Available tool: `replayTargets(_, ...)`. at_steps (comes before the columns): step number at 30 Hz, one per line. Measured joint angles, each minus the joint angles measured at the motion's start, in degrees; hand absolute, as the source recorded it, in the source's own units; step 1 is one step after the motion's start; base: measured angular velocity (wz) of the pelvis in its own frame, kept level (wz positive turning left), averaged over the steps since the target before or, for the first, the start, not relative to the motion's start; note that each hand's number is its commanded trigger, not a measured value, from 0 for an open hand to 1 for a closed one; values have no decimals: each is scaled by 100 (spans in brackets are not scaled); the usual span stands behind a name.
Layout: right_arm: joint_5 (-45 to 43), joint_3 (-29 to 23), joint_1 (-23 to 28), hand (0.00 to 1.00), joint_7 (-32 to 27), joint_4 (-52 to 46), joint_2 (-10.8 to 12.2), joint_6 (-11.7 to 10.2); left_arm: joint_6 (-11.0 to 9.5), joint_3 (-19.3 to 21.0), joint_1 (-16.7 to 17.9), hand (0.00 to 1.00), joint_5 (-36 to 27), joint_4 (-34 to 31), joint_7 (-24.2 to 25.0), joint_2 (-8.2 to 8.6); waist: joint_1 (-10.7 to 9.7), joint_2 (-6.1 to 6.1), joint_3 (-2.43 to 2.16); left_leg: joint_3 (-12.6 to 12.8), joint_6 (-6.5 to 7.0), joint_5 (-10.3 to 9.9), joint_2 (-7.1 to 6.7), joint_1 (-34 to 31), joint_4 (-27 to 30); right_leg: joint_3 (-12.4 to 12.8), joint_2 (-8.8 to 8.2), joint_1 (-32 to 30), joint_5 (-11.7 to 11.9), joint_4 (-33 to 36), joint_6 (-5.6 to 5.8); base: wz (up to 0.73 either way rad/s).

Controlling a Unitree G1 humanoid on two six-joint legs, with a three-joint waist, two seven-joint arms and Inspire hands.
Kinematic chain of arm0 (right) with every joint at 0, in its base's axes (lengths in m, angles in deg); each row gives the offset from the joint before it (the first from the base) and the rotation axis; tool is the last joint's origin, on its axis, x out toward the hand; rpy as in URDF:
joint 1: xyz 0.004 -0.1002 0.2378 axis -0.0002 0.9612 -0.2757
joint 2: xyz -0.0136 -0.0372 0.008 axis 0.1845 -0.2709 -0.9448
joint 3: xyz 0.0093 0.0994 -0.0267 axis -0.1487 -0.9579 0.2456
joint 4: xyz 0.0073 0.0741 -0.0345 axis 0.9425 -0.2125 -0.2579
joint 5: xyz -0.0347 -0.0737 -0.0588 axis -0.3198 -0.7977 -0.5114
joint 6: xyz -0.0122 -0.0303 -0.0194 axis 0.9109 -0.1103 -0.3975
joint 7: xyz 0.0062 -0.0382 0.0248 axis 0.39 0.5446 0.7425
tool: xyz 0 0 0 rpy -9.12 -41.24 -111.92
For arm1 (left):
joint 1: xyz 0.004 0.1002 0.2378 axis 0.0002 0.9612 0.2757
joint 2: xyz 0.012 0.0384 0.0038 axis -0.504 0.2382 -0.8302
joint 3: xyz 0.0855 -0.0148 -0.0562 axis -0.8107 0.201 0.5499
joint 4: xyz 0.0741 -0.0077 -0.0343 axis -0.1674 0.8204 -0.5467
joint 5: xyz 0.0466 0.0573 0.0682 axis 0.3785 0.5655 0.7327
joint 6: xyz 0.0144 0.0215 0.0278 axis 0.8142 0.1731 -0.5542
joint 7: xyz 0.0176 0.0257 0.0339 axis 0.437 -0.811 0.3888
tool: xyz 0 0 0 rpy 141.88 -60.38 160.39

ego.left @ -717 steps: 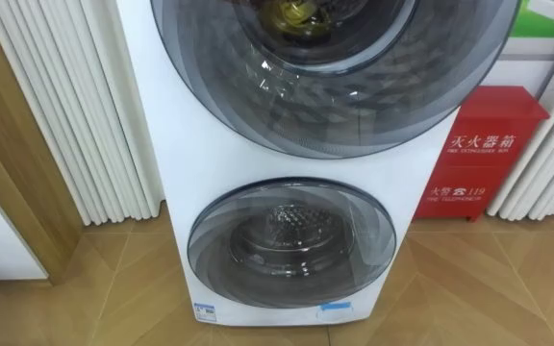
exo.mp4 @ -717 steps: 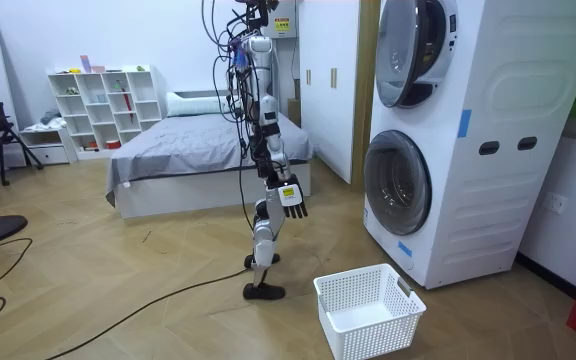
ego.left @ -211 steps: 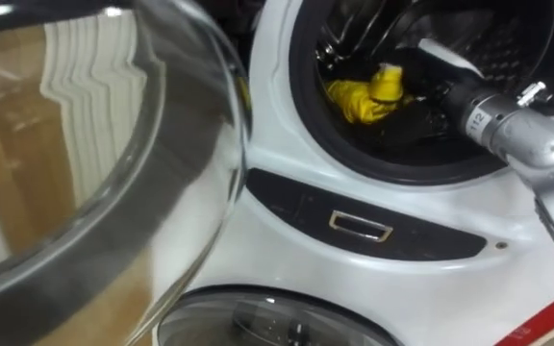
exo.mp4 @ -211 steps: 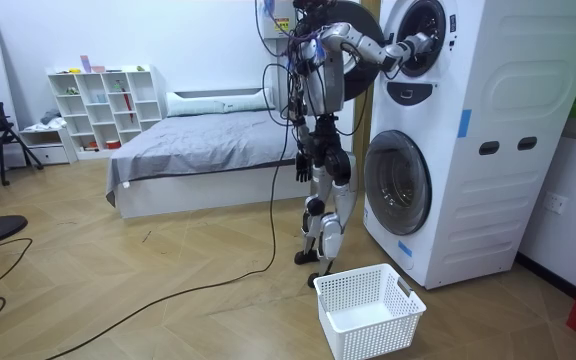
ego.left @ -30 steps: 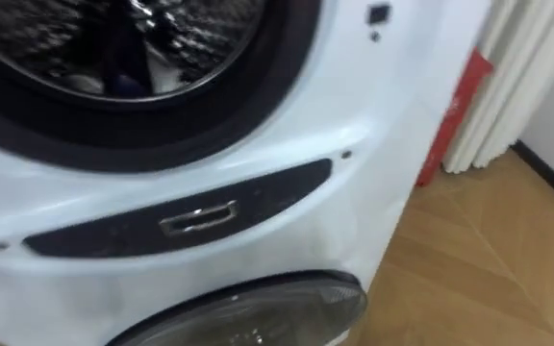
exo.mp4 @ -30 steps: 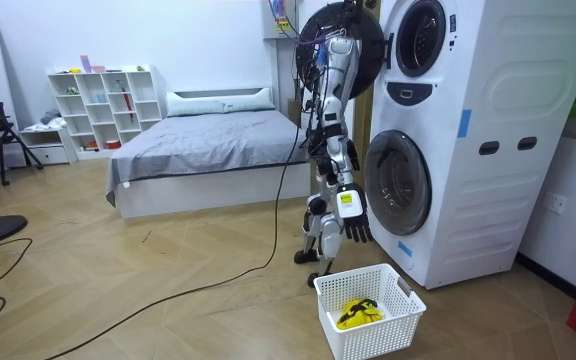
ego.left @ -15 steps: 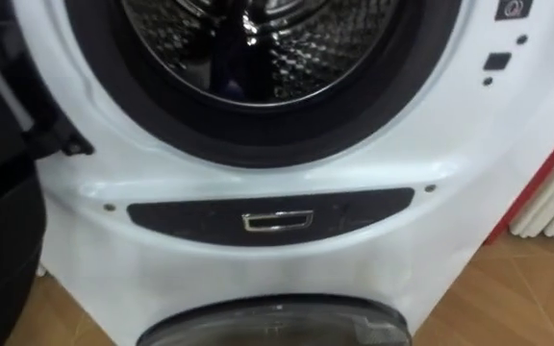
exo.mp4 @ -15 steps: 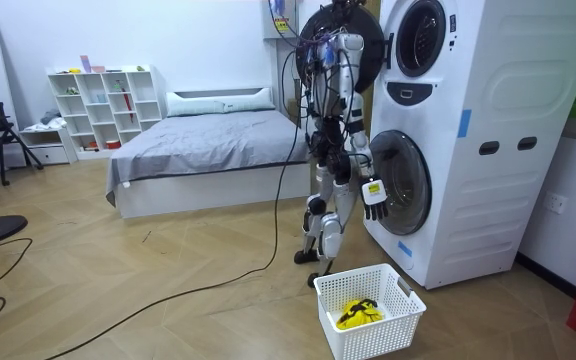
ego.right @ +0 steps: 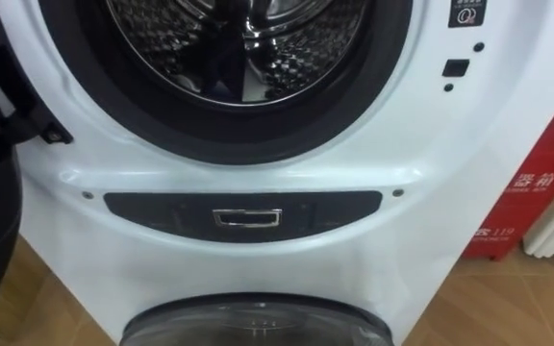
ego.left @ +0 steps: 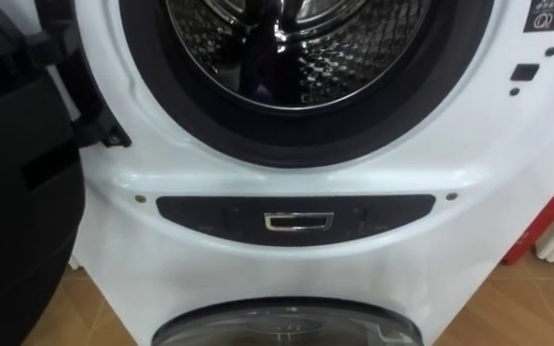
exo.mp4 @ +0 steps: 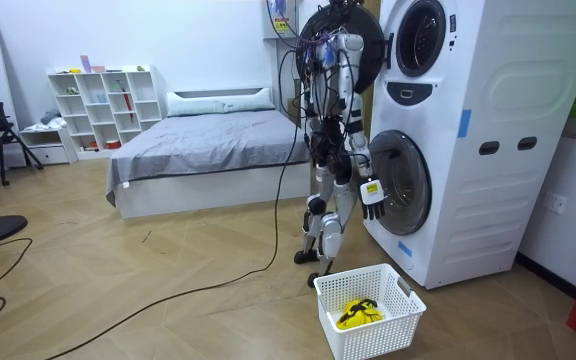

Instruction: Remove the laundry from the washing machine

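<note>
A yellow garment (exo.mp4: pixel 358 312) lies in the white basket (exo.mp4: pixel 370 342) on the floor beside my feet. I stand close in front of the stacked washing machines (exo.mp4: pixel 468 130). The upper machine's round opening (ego.left: pixel 296 58) faces me, and its perforated metal drum looks bare. Its dark door (ego.left: pixel 12 183) hangs open on my left. My right hand (exo.mp4: pixel 371 195) hangs by my side with relaxed fingers and nothing in it, level with the lower machine's door (exo.mp4: pixel 398 182).
Below the opening are a dark panel with a chrome handle (ego.left: pixel 299 222) and the top of the lower glass door (ego.left: pixel 287 327). A red fire cabinet (ego.right: pixel 522 192) stands right of the machines. A bed (exo.mp4: pixel 208 150) and shelves lie behind me.
Over the last second I kept facing the washer square on, and my right hand stayed by my side. The eye view shifted with my head.
</note>
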Motion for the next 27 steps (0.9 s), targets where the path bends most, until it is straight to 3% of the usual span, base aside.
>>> replayTargets(8,53,-7,74,0,-1,-23,25,-10,0,8,5,0,25,1,-227,5,-17,-31,3,0,-1,-32,11,94,1,9,7,87,-2,5,-1,0)
replayTargets(11,50,-49,118,0,-7,-20,28,-11,7,57,49,0,28,6,-292,9,-18,16,16,-11,0,-43,16,192,1,17,11,180,-3,9,0,0)
replayTargets(17,41,-73,172,0,9,-24,35,-16,138,117,150,0,388,16,-372,21,-6,25,-1,12,-15,-184,78,211,167,3,45,205,-67,43,-19,-1)
replayTargets(18,35,-70,171,0,16,-24,35,-17,140,124,179,0,426,14,-372,21,18,25,-24,39,-28,-215,97,177,218,17,61,176,-79,69,-30,-17)
replayTargets(20,-9,-57,162,0,68,-33,33,-15,172,214,227,0,503,7,-356,19,38,15,-33,70,-99,-432,208,-87,860,57,142,56,-151,273,-103,-15)
replayTargets(21,-28,-57,158,0,71,-32,34,-16,188,227,231,0,521,7,-328,15,53,13,-30,68,-138,-473,233,-200,1091,54,162,21,-164,337,-127,-17)
replayTargets(23,-184,-64,133,0,73,-14,17,-31,252,271,213,0,710,-5,-143,35,141,23,-37,-7,-194,-504,316,-720,2118,41,247,-80,-128,411,-238,-39)
replayTargets(25,-391,-132,60,0,75,-41,-15,-90,318,336,150,0,776,-84,29,74,84,34,-56,-161,-318,-542,419,-1047,2691,-77,258,-239,-108,416,-351,-45)
replayTargets(26,-569,-153,-1,0,60,-41,-76,-121,358,331,142,0,774,-203,123,95,101,141,-15,-87,-367,-586,646,-1164,3424,-225,344,-349,-125,552,-436,-58)
replayTargets(27,-646,-152,-10,0,55,-34,-117,-127,374,330,140,0,769,-207,177,101,92,182,-3,-80,-380,-590,750,-1150,3832,-306,406,-388,-135,598,-474,-71)
